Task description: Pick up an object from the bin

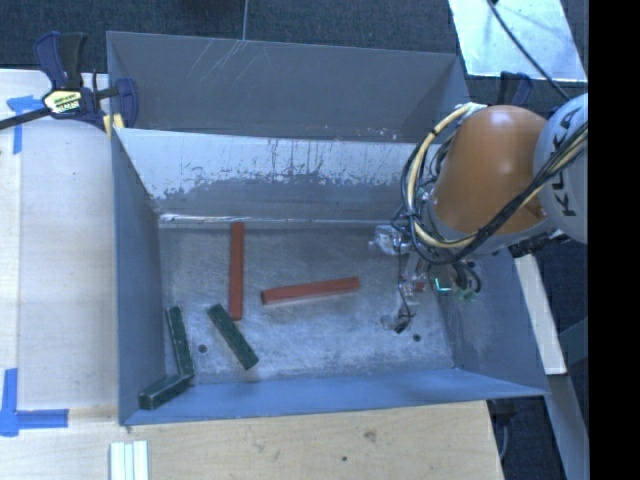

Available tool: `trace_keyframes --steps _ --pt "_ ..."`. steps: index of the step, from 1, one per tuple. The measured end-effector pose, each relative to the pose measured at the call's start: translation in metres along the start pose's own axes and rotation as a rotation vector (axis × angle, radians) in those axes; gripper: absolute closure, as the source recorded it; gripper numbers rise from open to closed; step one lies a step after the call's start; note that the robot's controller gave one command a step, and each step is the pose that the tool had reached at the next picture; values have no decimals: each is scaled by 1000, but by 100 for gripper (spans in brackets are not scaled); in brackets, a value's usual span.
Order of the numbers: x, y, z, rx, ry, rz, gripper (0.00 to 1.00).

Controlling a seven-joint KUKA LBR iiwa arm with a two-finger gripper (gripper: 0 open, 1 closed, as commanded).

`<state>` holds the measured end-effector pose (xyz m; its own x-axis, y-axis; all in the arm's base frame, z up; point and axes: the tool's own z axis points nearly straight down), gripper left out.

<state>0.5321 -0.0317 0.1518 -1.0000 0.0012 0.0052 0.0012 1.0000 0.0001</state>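
My gripper [403, 318] hangs low at the right side of the bin, just above the floor, with nothing visible between its fingers. A red-brown bar [310, 291] lies flat near the bin's middle, a short way to the left of the gripper. A second red-brown bar [237, 270] lies lengthwise further left, pointing toward the back wall.
A dark green bar [232, 336] lies slanted at the front left. Two more dark green bars, one [179, 340] upright in the view and one [165, 391] in the front left corner, sit by the left wall. The arm's orange dome and cables overhang the right wall.
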Motion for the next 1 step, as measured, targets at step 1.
trace_keyframes --steps 1 --pt "-72 63 71 -3 -9 -27 0"
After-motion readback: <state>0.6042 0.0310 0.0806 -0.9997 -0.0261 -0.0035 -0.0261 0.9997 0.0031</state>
